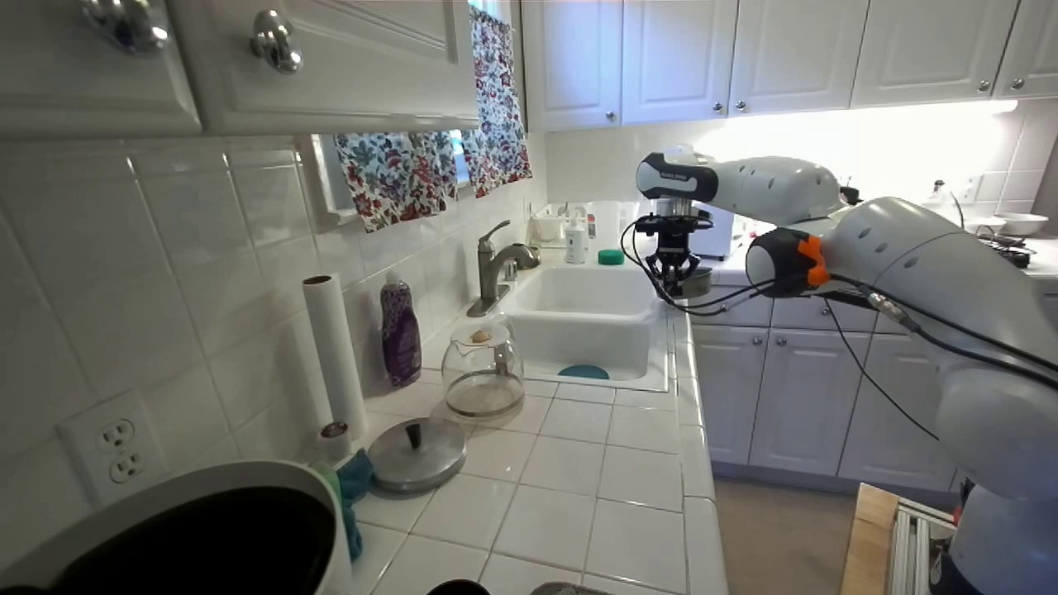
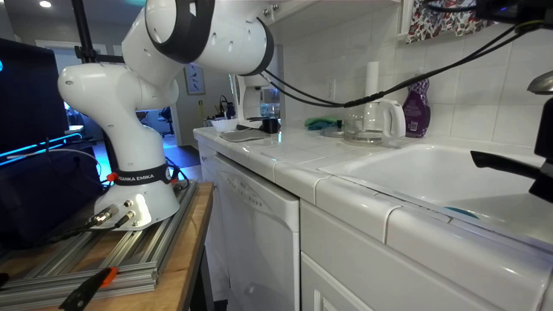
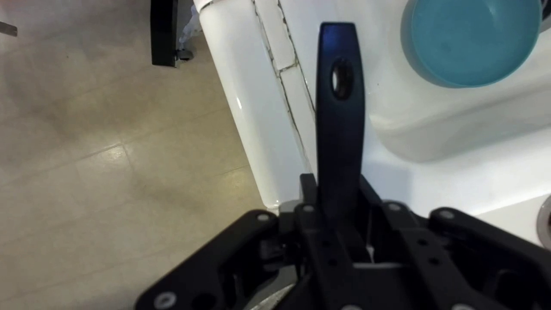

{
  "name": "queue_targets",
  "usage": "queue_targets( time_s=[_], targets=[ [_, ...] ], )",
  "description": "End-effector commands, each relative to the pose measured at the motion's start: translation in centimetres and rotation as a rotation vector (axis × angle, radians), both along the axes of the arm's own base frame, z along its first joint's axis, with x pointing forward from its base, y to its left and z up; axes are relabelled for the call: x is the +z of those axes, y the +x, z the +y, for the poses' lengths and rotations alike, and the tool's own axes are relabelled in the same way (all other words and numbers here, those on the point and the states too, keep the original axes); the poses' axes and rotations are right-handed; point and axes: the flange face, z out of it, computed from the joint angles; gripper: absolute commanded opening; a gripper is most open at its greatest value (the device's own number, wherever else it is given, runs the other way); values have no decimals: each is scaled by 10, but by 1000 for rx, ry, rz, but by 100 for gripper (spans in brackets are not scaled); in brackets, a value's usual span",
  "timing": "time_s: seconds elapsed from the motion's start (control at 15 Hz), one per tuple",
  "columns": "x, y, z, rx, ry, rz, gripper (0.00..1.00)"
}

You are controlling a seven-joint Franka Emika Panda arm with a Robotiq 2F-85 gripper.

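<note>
Because the gripper [image 3: 338,191] is clamped on the black handle [image 3: 340,129] of a grey pot [image 1: 698,283], the step in hand looks to be holding that pot aloft, near the front edge of the white sink [image 1: 579,339]. A careful next move would call for a firm grip and a level pot, guided clear of the sink's rim and the blue bowl [image 3: 475,41] inside it.

In an exterior view the gripper [image 1: 676,285] covers part of the pot, and its inside does not show, so whether it contains anything cannot be told. Where the handle [image 2: 503,165] juts into an exterior view, the pot itself is cut off; the wrist view catches only a sliver of what seems the same pot. Whether the lid [image 1: 421,463] on the tabletop [image 1: 570,471] belongs to it is unclear.
</note>
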Motion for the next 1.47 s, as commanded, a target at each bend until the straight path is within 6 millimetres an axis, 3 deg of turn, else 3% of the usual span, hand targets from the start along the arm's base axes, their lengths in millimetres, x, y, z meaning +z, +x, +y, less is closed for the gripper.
queue_targets(
  time_s=[0.0,0.67,1.4],
  targets=[
    [-4,6,-1,0,-30,-13,6],
    [-18,21,8,22,-49,-29,6],
    [-24,27,-1,-5,-77,-95,6]
  ],
)
